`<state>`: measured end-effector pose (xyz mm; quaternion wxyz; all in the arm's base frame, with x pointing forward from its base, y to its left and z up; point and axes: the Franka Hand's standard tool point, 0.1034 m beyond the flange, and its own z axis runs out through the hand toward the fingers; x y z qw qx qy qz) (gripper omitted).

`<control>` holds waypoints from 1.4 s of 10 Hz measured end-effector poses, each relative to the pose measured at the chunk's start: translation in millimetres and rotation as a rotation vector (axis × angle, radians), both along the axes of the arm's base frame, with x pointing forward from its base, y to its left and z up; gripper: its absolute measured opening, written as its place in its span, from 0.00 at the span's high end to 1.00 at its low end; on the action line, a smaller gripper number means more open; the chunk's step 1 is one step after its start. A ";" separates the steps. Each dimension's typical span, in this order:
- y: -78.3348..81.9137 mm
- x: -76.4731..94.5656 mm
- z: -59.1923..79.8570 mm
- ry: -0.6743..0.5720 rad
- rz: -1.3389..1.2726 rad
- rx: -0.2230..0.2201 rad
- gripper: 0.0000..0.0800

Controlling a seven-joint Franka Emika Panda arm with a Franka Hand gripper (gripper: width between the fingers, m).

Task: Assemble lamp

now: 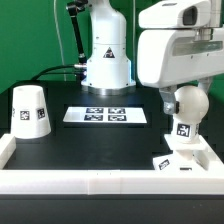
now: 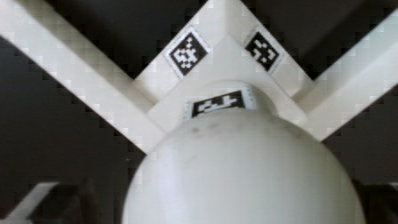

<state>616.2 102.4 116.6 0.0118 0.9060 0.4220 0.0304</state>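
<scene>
The round white bulb (image 1: 184, 106) stands neck down, a tag on its neck, over the small square base (image 1: 170, 161). The base sits in the corner of the white rail at the exterior view's right. My gripper (image 1: 182, 88) hangs directly above the bulb, its open jaws already lowered around the bulb. I see no finger pressed on the bulb, and the jaws stand open. In the wrist view the bulb (image 2: 231, 170) fills the foreground, with the base (image 2: 224, 60) and its tags beyond. The tapered shade (image 1: 30, 108) stands apart at the exterior view's left.
The marker board (image 1: 107, 115) lies flat mid-table. A low white rail (image 1: 100, 181) runs along the front and sides, and its corner walls (image 2: 71, 50) flank the base. The arm's white pedestal (image 1: 107, 62) stands at the back, with cables behind it.
</scene>
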 end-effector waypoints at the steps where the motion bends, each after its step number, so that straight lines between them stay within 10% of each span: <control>1: 2.1 1.0 -2.7 0.016 0.054 -0.014 0.13; 11: -1.3 7.8 -3.1 -0.005 0.231 -0.054 0.28; 14: 5.1 9.3 -2.2 -0.027 -0.123 -0.024 0.28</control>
